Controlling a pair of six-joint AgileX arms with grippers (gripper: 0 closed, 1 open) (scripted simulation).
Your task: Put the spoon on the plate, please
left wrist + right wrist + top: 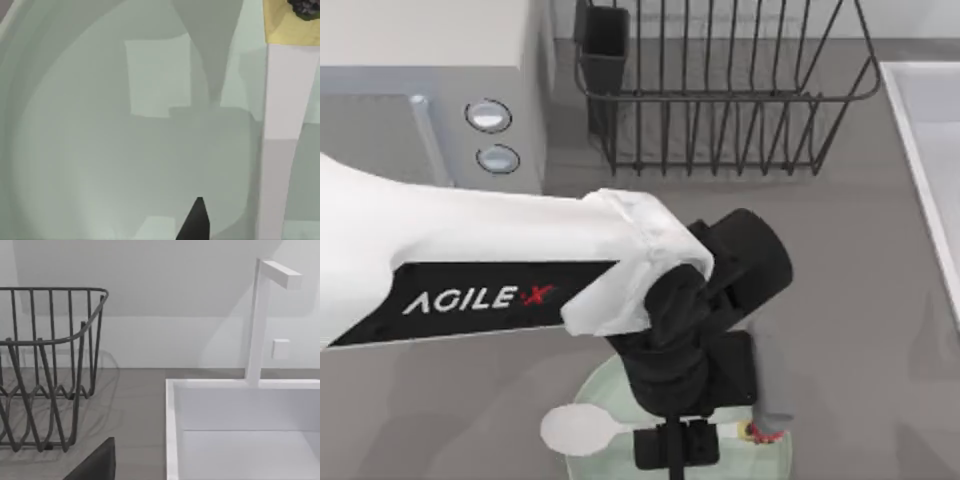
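Pale green glass lies under my left gripper (677,452): the plate (595,395) at the desk's near edge. The spoon (582,428) sits across it, bowl to the left and red-and-yellow knob to the right, the gripper over its handle. I cannot tell whether the fingers pinch it or stand spread. I judge this the placing step; next comes letting go and lifting straight up.

My left arm (470,260) was white with a black panel carrying white AGILEX lettering and a red X, ending in a black left gripper (676,445). The plate (590,400) looked pale glassy green, the spoon (582,428) white with a yellow-and-red knob. Dark wire rack (720,90), grey table (860,300), white sink (240,430).
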